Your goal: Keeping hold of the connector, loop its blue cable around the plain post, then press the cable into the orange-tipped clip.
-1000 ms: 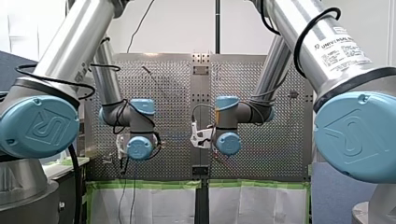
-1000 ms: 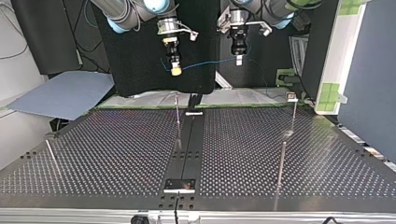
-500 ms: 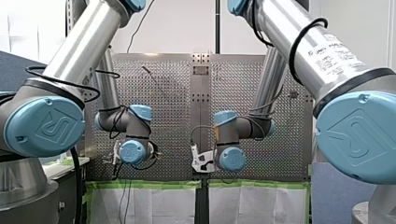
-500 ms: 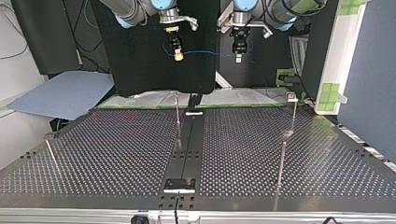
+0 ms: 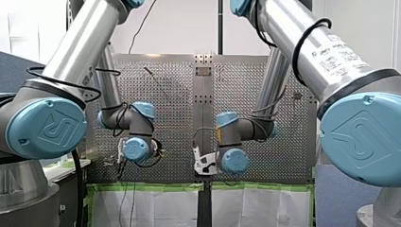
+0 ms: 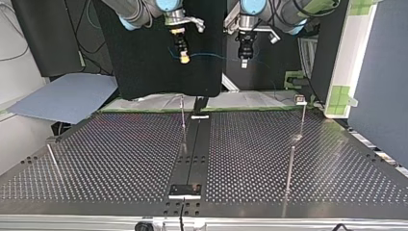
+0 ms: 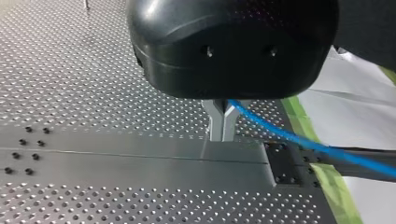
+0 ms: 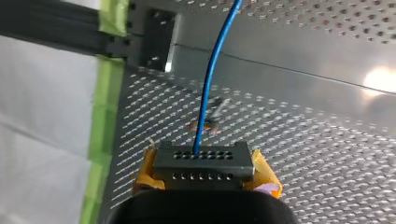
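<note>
Connector [image 8: 204,164] is clamped in the right jaws, squeezed between the yellow pads [image 8: 262,171], holed face outward. Cable [image 8: 212,79] exits its middle and runs straight ahead. Further along, the left jaws are pinched onto the cable, metal fingers [image 7: 222,123] closed around it. In the top view it spans between both, above the worktop's [image 6: 120,154] far edge.

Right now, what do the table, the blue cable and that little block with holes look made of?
The table looks like bare metal: grey, drilled, with a bright glare. The blue cable seems plastic-sheathed: smooth, evenly coloured, bending gently. The connector is dark grey and matte; metal or plastic, I can't tell.
</note>
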`<state>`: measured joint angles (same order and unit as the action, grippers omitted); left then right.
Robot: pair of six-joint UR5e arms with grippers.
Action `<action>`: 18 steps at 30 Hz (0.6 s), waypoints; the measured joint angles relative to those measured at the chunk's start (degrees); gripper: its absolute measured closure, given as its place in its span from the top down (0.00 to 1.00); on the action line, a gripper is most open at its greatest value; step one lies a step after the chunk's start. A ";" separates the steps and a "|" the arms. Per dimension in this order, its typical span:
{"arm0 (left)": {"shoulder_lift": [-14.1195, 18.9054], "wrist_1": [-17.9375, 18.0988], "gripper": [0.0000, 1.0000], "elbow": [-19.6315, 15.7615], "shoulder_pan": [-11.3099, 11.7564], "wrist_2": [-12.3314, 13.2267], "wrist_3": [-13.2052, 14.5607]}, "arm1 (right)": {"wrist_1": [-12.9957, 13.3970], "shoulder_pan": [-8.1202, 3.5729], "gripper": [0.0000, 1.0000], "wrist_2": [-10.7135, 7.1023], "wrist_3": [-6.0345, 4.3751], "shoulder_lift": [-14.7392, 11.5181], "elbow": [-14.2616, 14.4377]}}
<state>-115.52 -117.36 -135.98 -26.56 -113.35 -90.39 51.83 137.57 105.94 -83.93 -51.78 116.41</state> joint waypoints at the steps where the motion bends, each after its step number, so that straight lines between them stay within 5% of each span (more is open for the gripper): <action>1: 0.58 -0.55 0.00 0.09 0.06 -0.12 -0.45 | -0.17 0.12 0.00 -0.02 -0.34 -0.39 -0.40; 12: 6.39 -6.37 0.00 0.66 0.76 -4.39 -4.44 | -5.33 -0.65 0.00 -5.04 -6.41 -6.57 -3.19; 18: 9.85 -9.82 0.00 1.45 0.78 -7.82 -6.37 | -8.59 -1.33 0.00 -6.34 -9.32 -9.83 -6.20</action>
<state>-105.67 -127.18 -134.53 -25.78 -121.17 -96.76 43.24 136.24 99.60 -93.25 -61.61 110.21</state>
